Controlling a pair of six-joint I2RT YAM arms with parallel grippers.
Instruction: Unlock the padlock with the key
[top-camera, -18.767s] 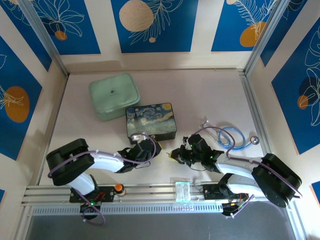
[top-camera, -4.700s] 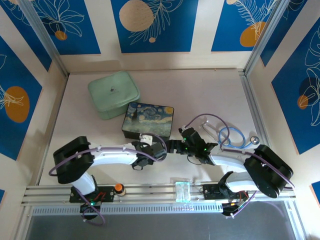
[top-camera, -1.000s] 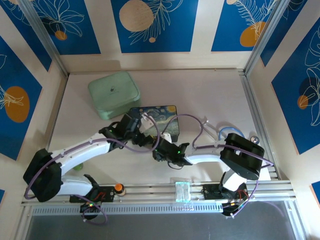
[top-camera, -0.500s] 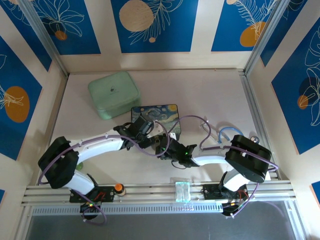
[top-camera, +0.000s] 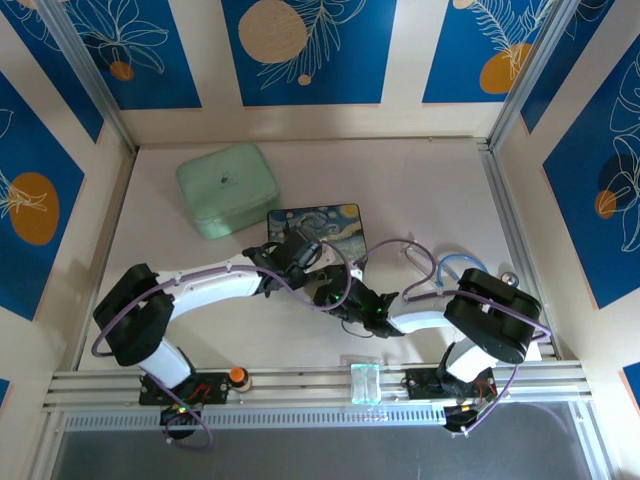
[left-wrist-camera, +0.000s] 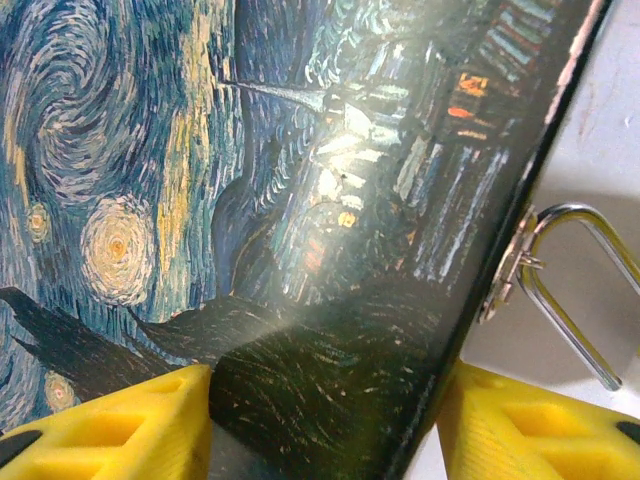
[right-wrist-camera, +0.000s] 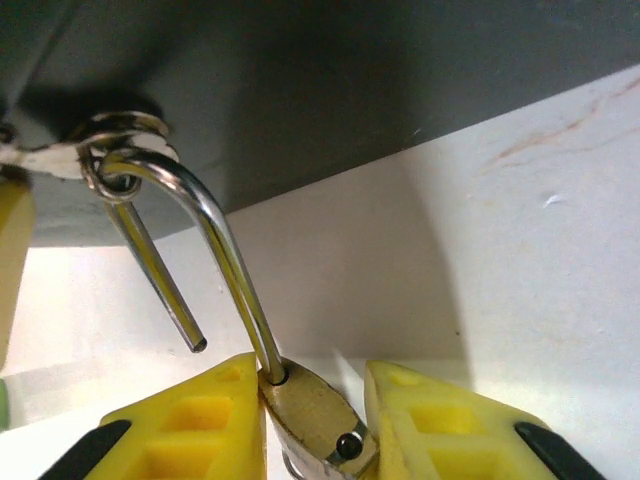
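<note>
Item: small brass-bodied padlock (right-wrist-camera: 310, 415), lower centre of my right wrist view.
Right gripper (right-wrist-camera: 315, 385) narrow, pinching its body. I see the silver U-shaped shackle (right-wrist-camera: 225, 260) sprung, hooked through the metal clasp ring (right-wrist-camera: 110, 150) of the swirl-painted blue box (left-wrist-camera: 250, 200), upper left. Left gripper (left-wrist-camera: 325, 400) straddles the box edge; whether it grips I cannot tell.

brass-gold padlock (right-wrist-camera: 310, 415), silver shackle (right-wrist-camera: 225, 260), swirling blue-yellow painted box (left-wrist-camera: 250, 200), mint case (top-camera: 227, 188)

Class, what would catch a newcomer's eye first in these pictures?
A small brass padlock sits between the right hand's yellow fingers, its silver shackle open and hooked through the clasp ring of a box painted with a starry night, mid-table. Behind it to the left lies a mint-green case.
</note>
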